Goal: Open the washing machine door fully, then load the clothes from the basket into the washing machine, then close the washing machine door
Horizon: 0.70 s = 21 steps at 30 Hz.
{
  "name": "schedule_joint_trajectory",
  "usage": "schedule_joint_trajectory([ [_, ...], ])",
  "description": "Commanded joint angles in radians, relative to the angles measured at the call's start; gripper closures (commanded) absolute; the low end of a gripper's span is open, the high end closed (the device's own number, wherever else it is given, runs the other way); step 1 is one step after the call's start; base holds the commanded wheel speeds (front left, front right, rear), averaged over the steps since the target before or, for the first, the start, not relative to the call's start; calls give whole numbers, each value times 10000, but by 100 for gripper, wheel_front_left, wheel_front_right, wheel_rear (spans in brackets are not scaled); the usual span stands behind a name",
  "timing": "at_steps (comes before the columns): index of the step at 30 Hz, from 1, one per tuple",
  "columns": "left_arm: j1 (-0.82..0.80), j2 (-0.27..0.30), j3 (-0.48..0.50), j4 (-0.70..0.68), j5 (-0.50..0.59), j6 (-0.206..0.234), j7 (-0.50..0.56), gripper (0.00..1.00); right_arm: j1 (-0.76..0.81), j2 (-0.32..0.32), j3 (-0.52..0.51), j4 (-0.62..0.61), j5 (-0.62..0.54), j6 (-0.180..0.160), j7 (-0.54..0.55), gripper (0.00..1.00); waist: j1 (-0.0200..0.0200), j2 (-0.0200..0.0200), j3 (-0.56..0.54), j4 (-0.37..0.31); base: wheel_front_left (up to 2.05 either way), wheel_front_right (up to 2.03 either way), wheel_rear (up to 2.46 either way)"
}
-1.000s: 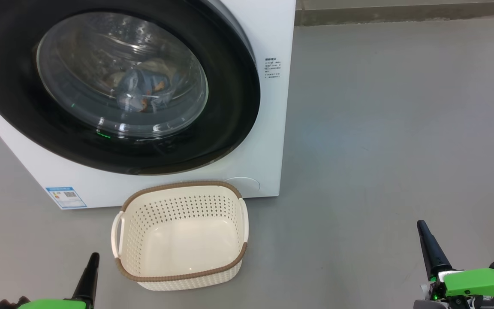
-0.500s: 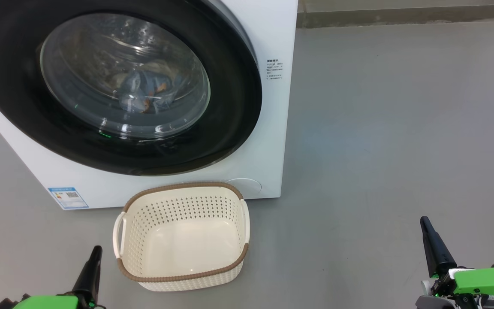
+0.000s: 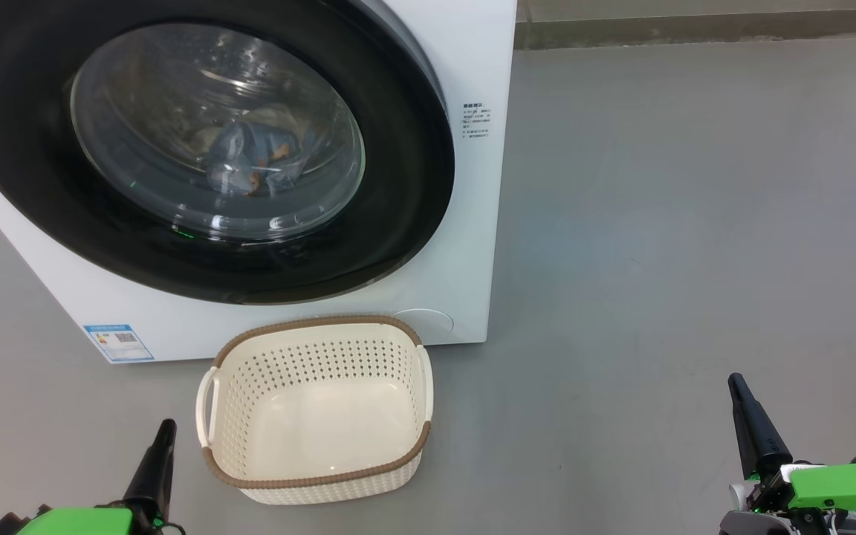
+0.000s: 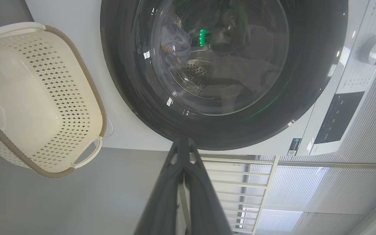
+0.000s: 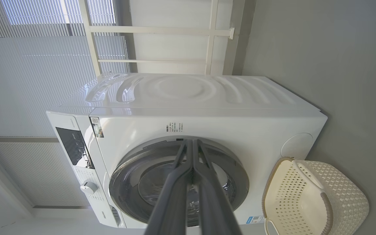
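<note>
The white washing machine (image 3: 465,245) stands at upper left, its round black-ringed door (image 3: 398,223) closed flat against the front. Through the glass I see the light blue clothes (image 3: 250,160) lying in the drum. The cream basket (image 3: 316,409) sits on the floor just before the machine with nothing in it. My left gripper (image 3: 164,429) is shut at the lower left, beside the basket's left handle. Far from the basket, at the lower right, my right gripper (image 3: 735,383) is shut too. In the left wrist view the shut gripper (image 4: 182,141) points at the door (image 4: 305,98), with the basket (image 4: 41,98) to the left.
Bare grey floor (image 3: 695,223) spreads to the right of the machine up to a wall base (image 3: 695,26). The right wrist view shows the machine (image 5: 207,98), the basket (image 5: 315,199), window blinds (image 5: 44,65) and white railings behind.
The whole head view has shifted very slightly; the basket and door keep their places relative to each other, but both grippers have risen and turned slightly.
</note>
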Motion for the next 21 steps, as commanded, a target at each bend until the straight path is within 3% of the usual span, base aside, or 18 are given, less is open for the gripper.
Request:
schedule_joint_trajectory([
  [1,-408,129,348,-280,-83,-19,64,100,-264,-32,218,-305,38,16,82,100,0,-1,1,0,0,0,0],
  [21,-408,129,347,-281,-84,-19,63,100,-264,-32,220,-305,39,16,81,100,0,-1,1,0,0,0,0],
])
